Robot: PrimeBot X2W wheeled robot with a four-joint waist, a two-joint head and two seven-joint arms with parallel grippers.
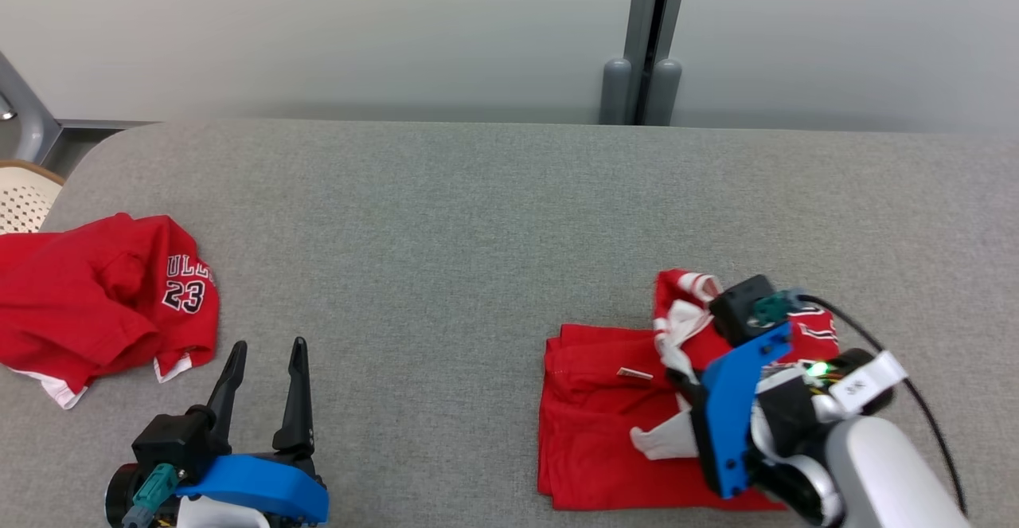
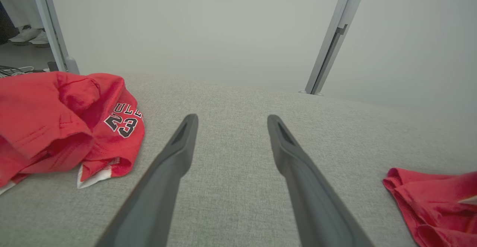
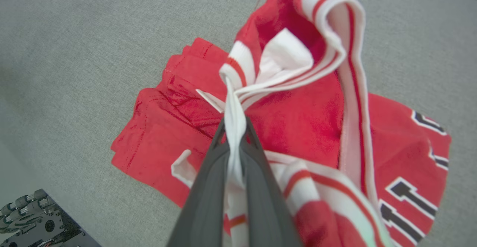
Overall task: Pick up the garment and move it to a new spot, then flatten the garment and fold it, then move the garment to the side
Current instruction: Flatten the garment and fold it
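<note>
Now, head view: the right tool (image 1: 675, 375) sits right over the garment (image 1: 605, 440), low on the right of the table (image 1: 478, 217). The left tool (image 1: 269, 349) hangs well apart to its left, nearer a second jersey (image 1: 103, 297). Left wrist view: fingers (image 2: 173, 161) spread, nothing between them, garment off at the right edge. Right wrist view: jaws clenched on the garment's white trim (image 3: 233, 105), crumpled red body beneath. Right arm's move, I'd say.

We've got wide bare table (image 1: 478, 217) strip down middle, easy pass there. Far side open too. Crumpled red jersey (image 1: 103, 297) blocks left edge, red garment (image 1: 597, 432) hogs lower right.
</note>
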